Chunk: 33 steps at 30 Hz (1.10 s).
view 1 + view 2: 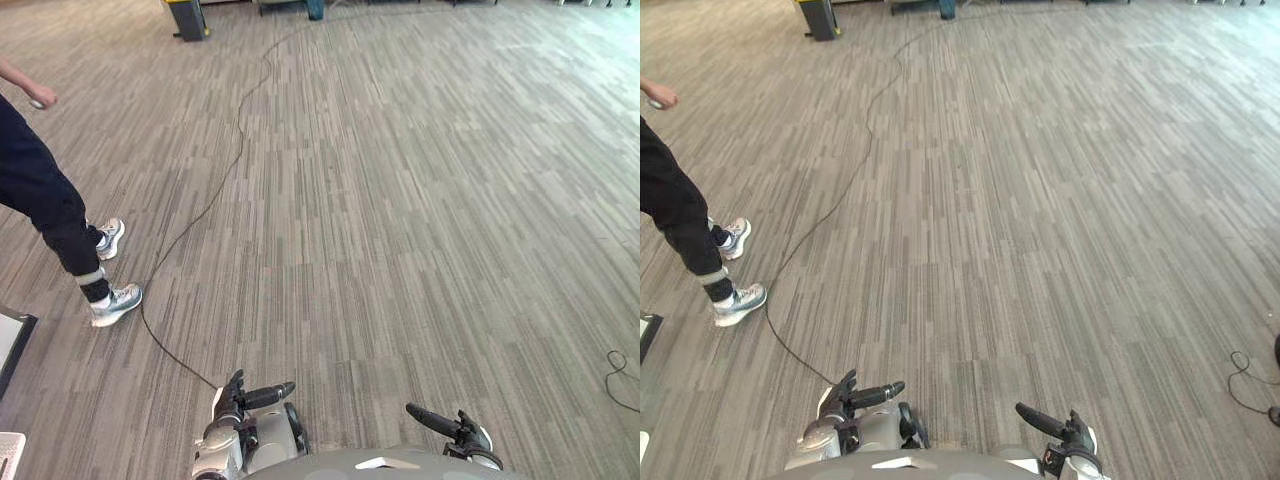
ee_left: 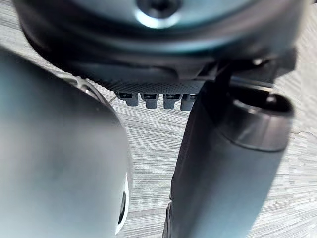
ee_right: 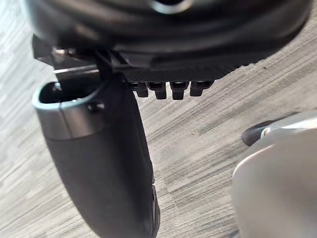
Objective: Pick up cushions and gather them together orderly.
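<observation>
My left hand (image 1: 255,397) is low at the near edge of the striped grey carpet (image 1: 400,200), its thumb pointing right, holding nothing. My right hand (image 1: 445,425) is beside it to the right, thumb pointing left, also empty. In the left wrist view the thumb (image 2: 233,163) stands out large beside a short row of fingers (image 2: 153,99), with bare carpet past them. The right wrist view has the same layout, a thumb (image 3: 104,158) and a row of fingers (image 3: 171,89) over carpet.
A person in dark trousers and grey sneakers (image 1: 115,303) stands at the left, one hand (image 1: 40,97) out. A yellow-and-black stand (image 1: 186,18) and a teal object (image 1: 315,8) are at the far edge. A dark-rimmed panel (image 1: 12,340) lies at the left edge.
</observation>
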Tool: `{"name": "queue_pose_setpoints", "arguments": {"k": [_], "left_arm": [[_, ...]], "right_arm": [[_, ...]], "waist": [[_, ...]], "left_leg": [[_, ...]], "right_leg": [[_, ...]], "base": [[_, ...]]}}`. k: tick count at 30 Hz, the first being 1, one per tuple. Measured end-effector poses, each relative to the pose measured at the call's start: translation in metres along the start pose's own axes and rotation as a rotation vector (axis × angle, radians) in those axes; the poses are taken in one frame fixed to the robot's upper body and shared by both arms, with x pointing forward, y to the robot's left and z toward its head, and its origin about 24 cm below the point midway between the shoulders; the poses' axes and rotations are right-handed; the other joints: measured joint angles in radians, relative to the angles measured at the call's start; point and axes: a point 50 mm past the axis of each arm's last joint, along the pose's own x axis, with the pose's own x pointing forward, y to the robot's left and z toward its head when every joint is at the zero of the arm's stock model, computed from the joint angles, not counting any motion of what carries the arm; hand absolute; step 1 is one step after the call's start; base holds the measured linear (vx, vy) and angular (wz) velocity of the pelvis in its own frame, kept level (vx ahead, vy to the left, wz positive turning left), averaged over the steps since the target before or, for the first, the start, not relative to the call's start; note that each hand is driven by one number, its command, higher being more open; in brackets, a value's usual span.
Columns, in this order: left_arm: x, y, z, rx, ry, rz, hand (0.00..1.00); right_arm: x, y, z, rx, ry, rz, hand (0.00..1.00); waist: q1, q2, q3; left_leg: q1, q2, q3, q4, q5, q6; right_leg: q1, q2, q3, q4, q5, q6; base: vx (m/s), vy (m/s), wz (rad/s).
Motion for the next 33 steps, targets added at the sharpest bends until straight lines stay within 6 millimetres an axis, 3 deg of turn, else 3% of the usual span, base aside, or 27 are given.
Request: {"name": "queue_pose_setpoints", "arguments": {"k": [1, 2, 3, 4, 5, 6, 7, 8, 9, 11, 13, 15, 16, 17, 18, 19, 20, 21, 22, 23, 25, 26, 27, 29, 30, 31, 33], "left_arm": [[0.002, 0.001, 0.003, 0.015, -0.001, -0.003, 1.0], [0.004, 0.006, 0.008, 0.025, -0.007, 0.007, 1.0], [0.005, 0.008, 0.01, 0.029, -0.012, 0.012, 1.0], [0.005, 0.012, 0.009, 0.036, -0.004, 0.02, 1.0], [0.005, 0.012, 0.009, 0.038, -0.004, 0.021, 1.0], [0.005, 0.013, 0.006, 0.049, 0.008, 0.023, 1.0], [0.004, 0.013, 0.005, 0.054, 0.016, 0.021, 1.0], [0.004, 0.011, 0.001, 0.069, 0.031, 0.011, 1.0], [0.003, 0.01, -0.002, 0.091, 0.045, 0.004, 1.0], [0.001, 0.008, -0.009, 0.123, 0.065, -0.01, 1.0], [0.001, 0.006, -0.009, 0.141, 0.066, -0.021, 1.0], [0.002, 0.003, -0.008, 0.141, 0.07, -0.028, 1.0], [0.002, 0.0, -0.009, 0.137, 0.072, -0.035, 1.0], [0.002, 0.0, -0.01, 0.137, 0.076, -0.035, 1.0], [0.002, 0.0, -0.01, 0.138, 0.076, -0.038, 1.0], [0.002, -0.001, -0.011, 0.136, 0.081, -0.039, 1.0], [0.001, -0.008, -0.013, 0.118, 0.087, -0.051, 1.0], [0.001, -0.011, -0.013, 0.108, 0.086, -0.056, 1.0], [0.001, -0.012, -0.014, 0.1, 0.089, -0.055, 1.0], [0.0, -0.012, -0.014, 0.093, 0.09, -0.052, 1.0], [0.001, -0.01, -0.009, 0.023, 0.06, -0.035, 1.0], [0.0, -0.009, -0.007, 0.003, 0.049, -0.026, 1.0], [0.0, -0.008, -0.005, -0.014, 0.035, -0.017, 1.0], [0.0, -0.005, 0.002, -0.015, -0.011, -0.007, 1.0], [-0.001, -0.003, 0.005, -0.018, -0.037, -0.003, 1.0], [-0.001, -0.005, 0.009, -0.023, -0.058, -0.007, 1.0], [0.0, -0.011, 0.015, -0.04, -0.081, -0.021, 1.0]], "right_arm": [[0.0, 0.003, 0.0, 0.001, 0.004, 0.005, 1.0], [-0.001, 0.009, -0.002, 0.008, 0.009, 0.022, 1.0], [-0.001, 0.011, -0.003, 0.01, 0.012, 0.024, 1.0], [-0.001, 0.012, -0.005, -0.001, 0.02, 0.029, 1.0], [-0.001, 0.013, -0.005, -0.007, 0.018, 0.032, 1.0], [-0.001, 0.015, -0.003, -0.016, 0.011, 0.041, 1.0], [-0.001, 0.015, -0.001, -0.016, 0.002, 0.045, 1.0], [0.0, 0.016, 0.002, -0.018, -0.013, 0.049, 1.0], [0.0, 0.016, 0.007, -0.022, -0.028, 0.052, 1.0], [0.002, 0.013, 0.017, -0.051, -0.067, 0.053, 1.0], [0.002, 0.013, 0.025, -0.083, -0.107, 0.061, 1.0], [0.001, 0.015, 0.03, -0.083, -0.128, 0.069, 1.0], [0.001, 0.014, 0.03, -0.083, -0.129, 0.069, 1.0], [0.001, 0.014, 0.028, -0.079, -0.122, 0.067, 1.0], [0.001, 0.014, 0.024, -0.075, -0.113, 0.066, 1.0], [0.001, 0.013, 0.026, -0.072, -0.116, 0.064, 1.0], [0.002, 0.015, 0.035, -0.074, -0.141, 0.068, 1.0], [0.003, 0.013, 0.037, -0.046, -0.141, 0.063, 1.0], [0.003, 0.012, 0.036, -0.037, -0.137, 0.059, 1.0], [0.002, 0.008, 0.031, -0.023, -0.115, 0.046, 1.0], [0.0, 0.002, 0.022, -0.024, -0.1, 0.033, 1.0], [0.0, 0.001, 0.021, -0.024, -0.1, 0.028, 1.0], [-0.001, 0.0, 0.019, -0.025, -0.096, 0.024, 1.0], [-0.002, 0.0, 0.013, -0.02, -0.081, 0.021, 1.0], [-0.003, -0.001, 0.008, -0.017, -0.069, 0.019, 1.0], [-0.002, -0.002, 0.008, -0.013, -0.064, 0.015, 1.0], [-0.002, 0.001, 0.01, -0.003, -0.066, 0.018, 1.0]], "waist": [[0.002, -0.01, 0.001], [-0.003, -0.04, -0.003], [-0.003, -0.046, -0.004], [0.003, -0.062, -0.013], [0.004, -0.065, -0.017], [0.002, -0.069, -0.021], [0.001, -0.071, -0.021], [0.0, -0.071, -0.016], [-0.008, -0.063, -0.01], [-0.019, -0.036, 0.005], [-0.025, -0.02, 0.014], [-0.039, -0.021, 0.018], [-0.048, -0.023, 0.026], [-0.05, -0.03, 0.031], [-0.054, -0.037, 0.036], [-0.06, -0.038, 0.04], [-0.052, -0.005, 0.046], [-0.054, 0.004, 0.053], [-0.056, 0.007, 0.052], [-0.066, 0.016, 0.048], [-0.057, 0.027, 0.048], [-0.051, 0.034, 0.047], [-0.045, 0.037, 0.049], [-0.036, 0.022, 0.051], [-0.031, 0.016, 0.049], [-0.027, 0.016, 0.049], [-0.001, 0.011, 0.051]], "left_leg": [[0.001, -0.015, 0.001, 0.02, -0.008, 0.059], [-0.034, -0.019, -0.001, 0.131, -0.09, 0.088], [-0.037, -0.02, 0.0, 0.16, -0.114, 0.095], [-0.018, -0.025, 0.016, 0.219, -0.188, 0.112], [-0.008, -0.028, 0.019, 0.22, -0.2, 0.113], [0.028, -0.04, 0.027, 0.212, -0.236, 0.113], [0.057, -0.049, 0.032, 0.197, -0.251, 0.115], [0.123, -0.067, 0.042, 0.155, -0.267, 0.114], [0.206, -0.08, 0.044, 0.105, -0.277, 0.115], [0.336, -0.078, 0.043, 0.018, -0.277, 0.111], [0.436, -0.064, 0.043, -0.053, -0.274, 0.106], [0.491, -0.053, 0.038, -0.099, -0.274, 0.106], [0.529, -0.05, 0.024, -0.134, -0.275, 0.104], [0.567, -0.056, 0.012, -0.165, -0.283, 0.084], [0.59, -0.061, -0.003, -0.179, -0.293, 0.065], [0.614, -0.057, -0.019, -0.186, -0.305, 0.045], [0.625, -0.031, -0.025, -0.18, -0.305, 0.037], [0.627, -0.01, -0.039, -0.118, -0.305, 0.019], [0.623, 0.003, -0.044, -0.085, -0.306, 0.011], [0.581, 0.047, -0.066, 0.057, -0.308, -0.026], [0.426, 0.14, -0.118, 0.472, -0.246, -0.114], [0.373, 0.172, -0.113, 0.606, -0.241, -0.122], [0.309, 0.211, -0.091, 0.747, -0.245, -0.115], [0.225, 0.235, -0.038, 0.82, -0.264, -0.083], [0.164, 0.233, 0.019, 0.776, -0.287, -0.053], [0.118, 0.212, 0.052, 0.679, -0.302, -0.033], [0.067, 0.134, 0.063, 0.384, -0.294, -0.033]], "right_leg": [[0.006, -0.014, 0.002, 0.002, 0.017, 0.024], [-0.004, -0.033, 0.008, 0.039, 0.033, 0.039], [-0.004, -0.038, 0.013, 0.058, 0.033, 0.039], [-0.037, -0.053, 0.039, 0.194, 0.036, 0.043], [-0.054, -0.059, 0.042, 0.241, 0.043, 0.055], [-0.116, -0.073, 0.048, 0.405, 0.086, 0.102], [-0.165, -0.083, 0.049, 0.521, 0.141, 0.126], [-0.253, -0.109, 0.045, 0.711, 0.251, 0.153], [-0.332, -0.128, 0.006, 0.888, 0.216, 0.101], [-0.405, -0.115, -0.08, 0.971, 0.124, 0.037], [-0.494, -0.073, -0.174, 0.887, 0.045, -0.006], [-0.591, -0.021, -0.216, 0.656, 0.034, -0.012], [-0.615, 0.004, -0.211, 0.479, 0.072, 0.008], [-0.607, 0.015, -0.195, 0.295, 0.147, 0.029], [-0.599, 0.014, -0.188, 0.251, 0.251, 0.022], [-0.586, 0.023, -0.188, 0.262, 0.307, -0.029], [-0.613, 0.041, -0.19, 0.35, 0.225, -0.049], [-0.611, 0.036, -0.205, 0.432, 0.138, -0.063], [-0.6, 0.037, -0.213, 0.444, 0.117, -0.065], [-0.551, 0.043, -0.244, 0.443, 0.077, -0.071], [-0.449, 0.079, -0.277, 0.396, 0.04, -0.086], [-0.415, 0.099, -0.279, 0.371, 0.03, -0.086], [-0.356, 0.124, -0.279, 0.334, 0.021, -0.091], [-0.265, 0.134, -0.278, 0.274, 0.012, -0.095], [-0.202, 0.134, -0.272, 0.219, 0.003, -0.101], [-0.152, 0.132, -0.26, 0.175, 0.013, -0.083], [-0.086, 0.107, -0.221, 0.116, 0.017, -0.066]], "base": [[0.56, 0.295, -0.1], [0.46, 0.238, -0.01], [0.55, 0.288, 0.01], [0.37, 0.195, -0.09], [0.57, 0.305, -0.17], [0.39, 0.217, -0.13], [0.5, 0.27, -0.18], [0.51, 0.232, -0.18], [0.51, 0.202, -0.16], [0.5, 0.118, -0.06], [0.47, 0.034, 0.05], [0.51, -0.09, 0.34], [0.58, -0.175, 0.58], [0.6, -0.233, 0.55], [0.51, -0.229, 0.49], [0.51, -0.234, 0.19], [0.62, -0.292, 0.17], [0.62, -0.29, 0.1], [0.62, -0.309, 0.45], [0.41, -0.2, 0.56], [0.42, -0.212, 0.4], [0.42, -0.18, -0.03], [0.42, -0.123, -0.09], [0.49, -0.091, -0.03], [0.49, -0.024, -0.09], [0.34, -0.002, -0.23], [0.36, 0.072, -0.47]]}}
